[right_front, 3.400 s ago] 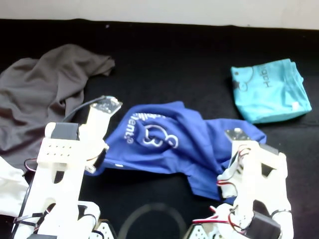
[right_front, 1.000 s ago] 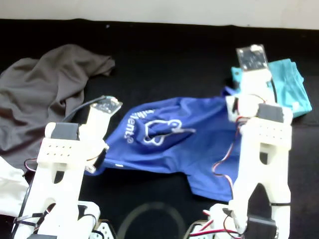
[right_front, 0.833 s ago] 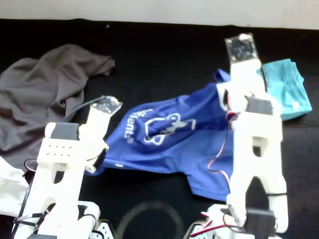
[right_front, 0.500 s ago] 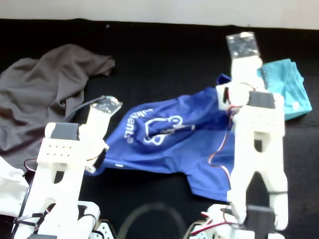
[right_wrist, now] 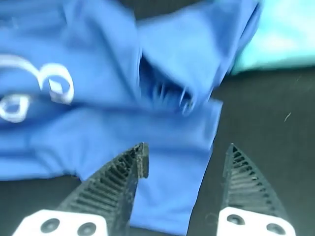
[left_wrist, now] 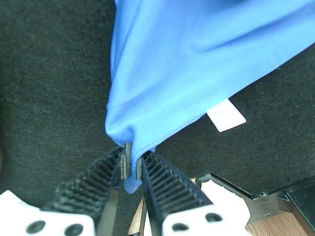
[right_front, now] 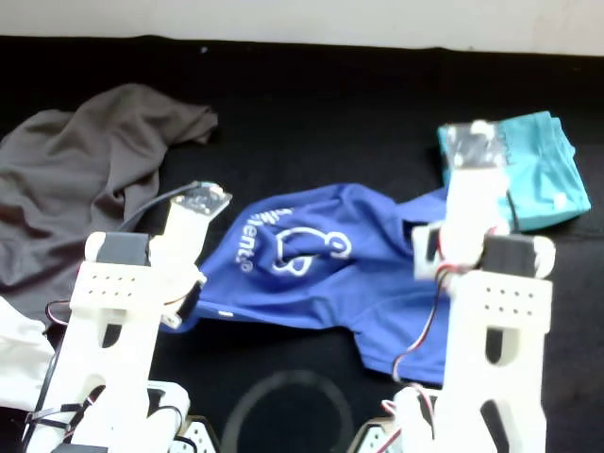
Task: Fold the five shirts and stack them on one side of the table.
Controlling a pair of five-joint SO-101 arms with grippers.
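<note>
A blue shirt with white print lies spread across the middle of the black table. My left gripper is shut on a bunched edge of the blue shirt, at the shirt's left side in the high view. My right gripper hangs open above the blue shirt, over its rumpled right part, holding nothing. A folded teal shirt lies at the far right, and the teal shirt sits just beyond the blue cloth. The right arm covers part of both.
A crumpled grey shirt lies at the far left. White cloth shows at the near left edge. A white tag sticks out from the edge of the blue shirt. Bare black table stretches along the back.
The right arm, stretched far out with the blue shirt's right part lifted, has drawn back toward the front. Its gripper is now open and the cloth has dropped. The left arm kept still.
</note>
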